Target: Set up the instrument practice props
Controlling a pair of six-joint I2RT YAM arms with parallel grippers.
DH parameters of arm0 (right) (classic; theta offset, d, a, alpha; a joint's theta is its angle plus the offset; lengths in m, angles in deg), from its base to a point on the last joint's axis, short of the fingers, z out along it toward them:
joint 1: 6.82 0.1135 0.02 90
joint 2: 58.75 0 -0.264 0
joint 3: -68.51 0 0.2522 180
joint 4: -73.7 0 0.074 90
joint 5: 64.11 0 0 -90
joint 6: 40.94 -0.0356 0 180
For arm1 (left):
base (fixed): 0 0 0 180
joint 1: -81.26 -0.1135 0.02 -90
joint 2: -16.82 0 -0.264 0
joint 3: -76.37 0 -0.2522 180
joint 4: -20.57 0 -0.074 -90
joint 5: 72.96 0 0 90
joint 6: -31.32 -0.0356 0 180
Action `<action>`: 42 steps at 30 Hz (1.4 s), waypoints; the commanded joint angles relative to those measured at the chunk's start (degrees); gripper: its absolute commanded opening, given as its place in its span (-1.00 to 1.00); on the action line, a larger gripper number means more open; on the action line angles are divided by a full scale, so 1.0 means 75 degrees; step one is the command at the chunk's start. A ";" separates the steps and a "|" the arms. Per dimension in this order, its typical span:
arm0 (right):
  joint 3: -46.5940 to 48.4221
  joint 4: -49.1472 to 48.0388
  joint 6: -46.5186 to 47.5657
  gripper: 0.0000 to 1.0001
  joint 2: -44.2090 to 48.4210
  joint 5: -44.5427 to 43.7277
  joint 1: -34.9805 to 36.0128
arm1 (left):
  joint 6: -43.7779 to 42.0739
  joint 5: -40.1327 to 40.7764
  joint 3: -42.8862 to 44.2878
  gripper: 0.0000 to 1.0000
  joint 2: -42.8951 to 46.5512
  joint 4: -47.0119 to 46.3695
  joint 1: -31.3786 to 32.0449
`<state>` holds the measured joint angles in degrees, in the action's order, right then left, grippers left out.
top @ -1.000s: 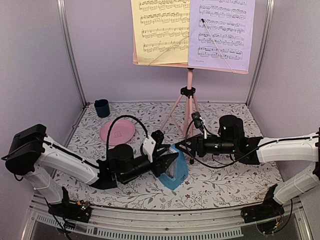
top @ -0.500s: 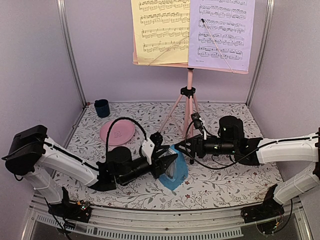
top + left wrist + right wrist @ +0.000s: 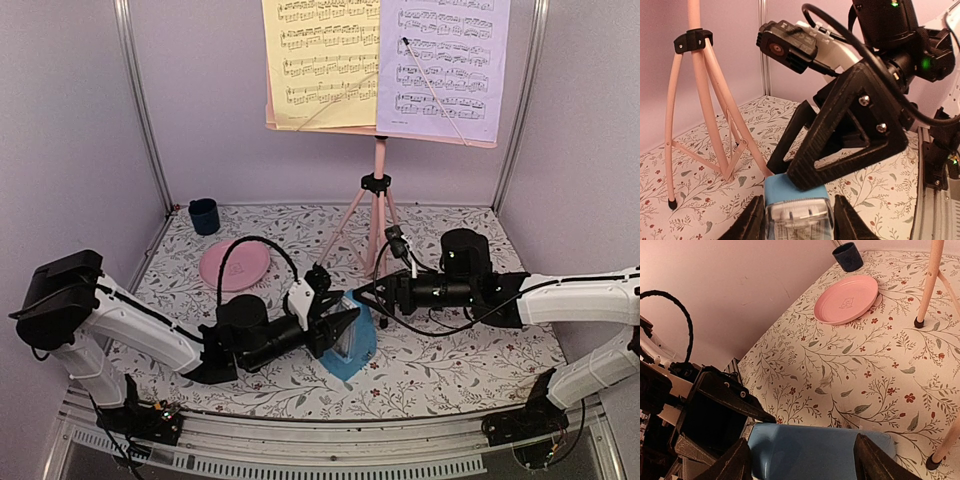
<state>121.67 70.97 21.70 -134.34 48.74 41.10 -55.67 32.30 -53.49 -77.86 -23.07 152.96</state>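
Floral tablecloth (image 3: 450,365): left pincer (image 3: 342,322) clamps metronome (image 3: 355,350), right pincer (image 3: 366,293) straddles it, grip unclear; music stand (image 3: 379,190) close behind

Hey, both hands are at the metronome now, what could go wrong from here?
The left hand grips the metronome while the right hand straddles its top; a mismatched pull could tip or drop it. The right hand is also close to a leg of the stand; a bump could rock it.

I count one pink tripod stand (image 3: 380,160), two printed sheets (image 3: 320,60), one blue pyramid metronome (image 3: 358,347), one pink plate (image 3: 232,265), one navy cup (image 3: 204,215).
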 commanded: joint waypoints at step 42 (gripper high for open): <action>-0.1354 0.0573 0.0034 -0.12 -0.1452 -0.0902 -0.0430 | -0.1004 -0.0850 -0.1012 -0.77 -0.0052 -0.2023 0.0240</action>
<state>116.75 54.34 18.49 -140.01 52.11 41.49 -59.61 30.82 -60.41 -79.23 -37.87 152.98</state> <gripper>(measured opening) 0.441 0.419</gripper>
